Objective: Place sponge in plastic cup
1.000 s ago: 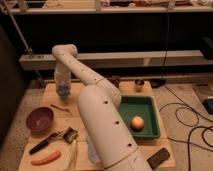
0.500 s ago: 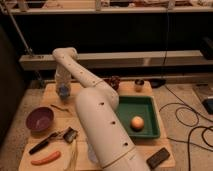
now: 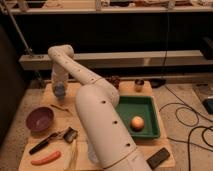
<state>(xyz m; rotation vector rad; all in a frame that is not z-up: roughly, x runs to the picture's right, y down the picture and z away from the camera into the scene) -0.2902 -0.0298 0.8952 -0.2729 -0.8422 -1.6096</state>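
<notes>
One white robot arm [image 3: 95, 107] dominates what we see, rising from the bottom centre and bending back over a wooden table [image 3: 127, 90]. Taking the green tray [image 3: 150, 107] on the table as our landmark, the arm reaches well to the tray's left, where its gripper [image 3: 59, 91] hangs low over the table's far left corner. The claw is open, but we cannot make out the sponge or the plastic cup, so their positions and the sponge's long axis stay unknown to us. Inside the tray sits an orange ball [image 3: 137, 123]. Far left of the tray rests a purple bowl [image 3: 40, 119], and nearer us a sausage [image 3: 45, 158]. Below the tray's right corner lies a dark block [image 3: 158, 157].
</notes>
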